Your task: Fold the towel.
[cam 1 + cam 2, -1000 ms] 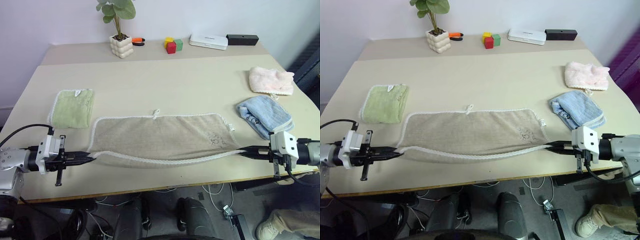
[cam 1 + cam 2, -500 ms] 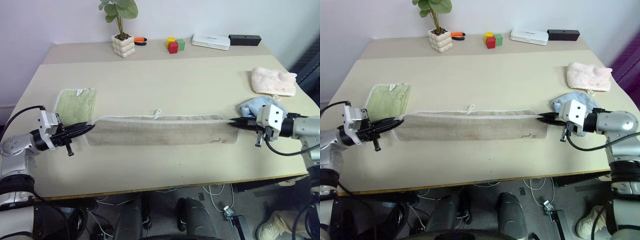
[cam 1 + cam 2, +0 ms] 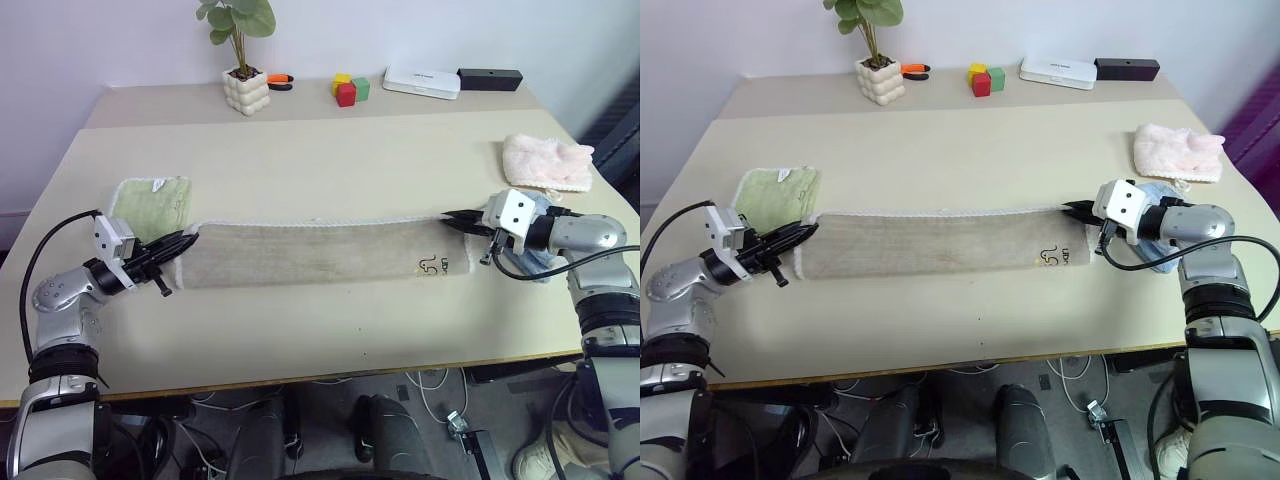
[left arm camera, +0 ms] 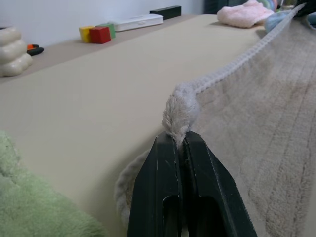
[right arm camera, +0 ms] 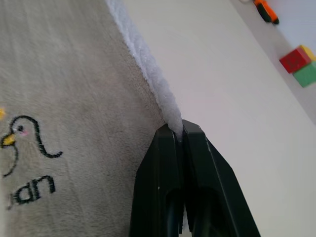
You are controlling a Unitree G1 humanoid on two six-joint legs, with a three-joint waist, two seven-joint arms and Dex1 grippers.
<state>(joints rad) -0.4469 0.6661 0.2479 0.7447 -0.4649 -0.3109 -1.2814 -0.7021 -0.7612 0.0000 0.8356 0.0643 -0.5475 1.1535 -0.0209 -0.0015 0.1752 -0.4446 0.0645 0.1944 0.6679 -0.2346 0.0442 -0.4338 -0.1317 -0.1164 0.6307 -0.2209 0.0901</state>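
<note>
Towel corners are pinched at both ends, as I read it from my station. My left gripper has its two black fingers pressed tight together on a bunched tuft of the whitish edging at the left end. My right gripper is likewise clamped on the thin white edge at the far right corner, the fingers meeting with only the trim between them.

Between the two grippers the towel lies as a long narrow band, doubled over lengthwise, its far edge held up off the table. Its scalloped edging runs along the far long side from one gripper to the other. A small dark embroidered mark sits just beside the right gripper, on the near side of the band.

Immediately beyond the left gripper lies a light-green cloth, close to the towel's end; I cannot tell if they touch. Just behind the right gripper a light-blue cloth is partly covered by that arm, with a pink cloth further out.

Well beyond both grippers, along the table's far edge, stand a potted plant, coloured blocks, a white box and a black box.
</note>
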